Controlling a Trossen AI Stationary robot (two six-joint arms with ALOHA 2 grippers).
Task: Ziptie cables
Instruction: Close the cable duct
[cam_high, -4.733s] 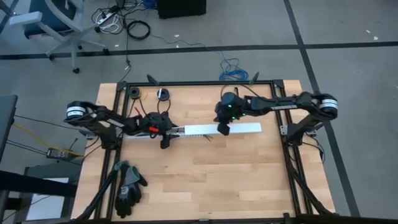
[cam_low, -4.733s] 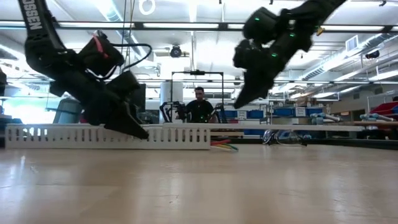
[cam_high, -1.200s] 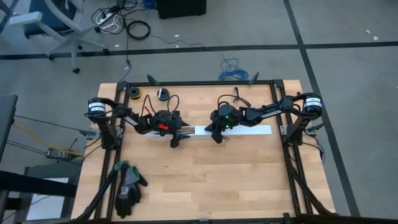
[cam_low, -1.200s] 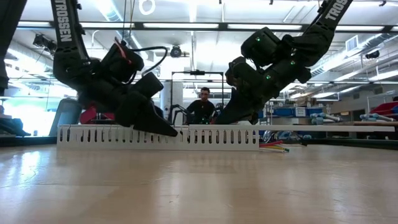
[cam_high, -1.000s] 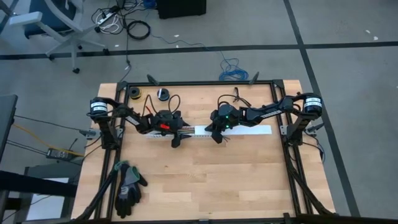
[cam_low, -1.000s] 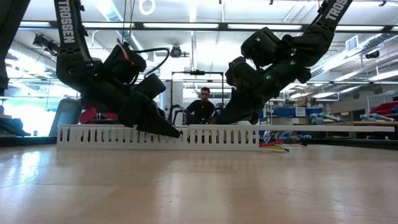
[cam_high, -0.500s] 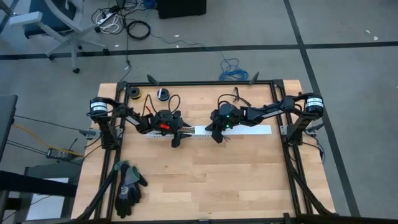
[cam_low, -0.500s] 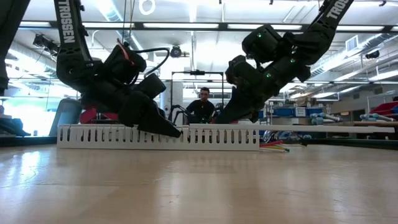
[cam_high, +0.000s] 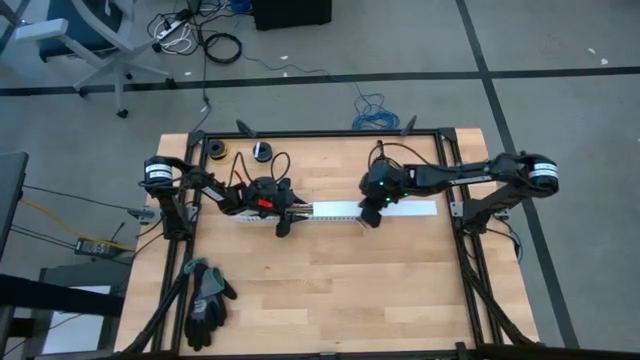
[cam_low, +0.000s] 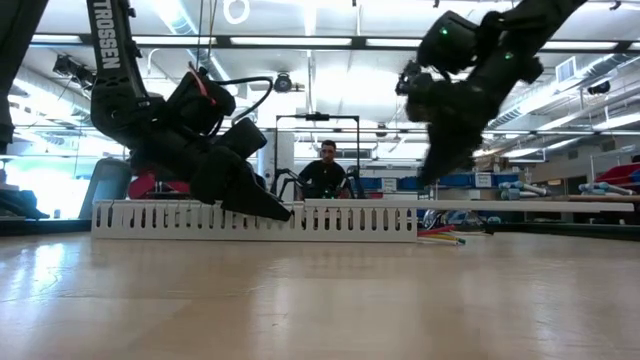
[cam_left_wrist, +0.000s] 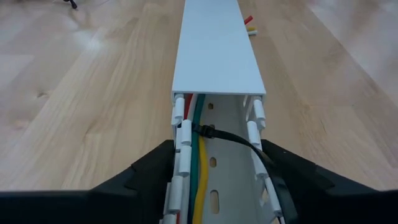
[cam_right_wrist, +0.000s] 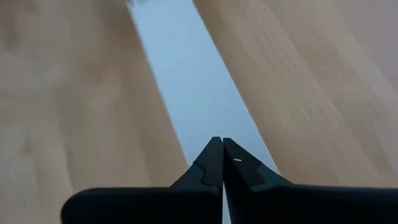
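A long white slotted duct (cam_high: 330, 211) lies flat on the table, its far stretch covered by a white lid (cam_left_wrist: 217, 43). Red, green and yellow cables (cam_left_wrist: 200, 163) run along inside it under a black ziptie (cam_left_wrist: 233, 138). Their coloured ends stick out past the duct's right end (cam_low: 440, 237). My left gripper (cam_left_wrist: 217, 186) straddles the duct's uncovered part, also seen in the high view (cam_high: 283, 225). My right gripper (cam_right_wrist: 222, 149) is shut and hangs above the lid, clear of it (cam_low: 428, 178). My left gripper has the duct between its two fingers, one finger (cam_left_wrist: 152, 168) against each slotted side wall (cam_left_wrist: 179, 134), just short of the lid's end. It comes slanting down from the table's left, pointing along the duct. The duct rests flat on the table.
A pair of dark gloves (cam_high: 205, 300) lies near the table's near left corner. Two small spools (cam_high: 215, 150) (cam_high: 261, 151) sit at the far edge. A person (cam_low: 322, 175) stands in the room behind. Bare wood stretches in front of the duct.
My right gripper has lifted away from the lid's left end and moved up and toward the table's right edge, staying shut. The duct, the lid and my left gripper have shifted a little toward the table's right.
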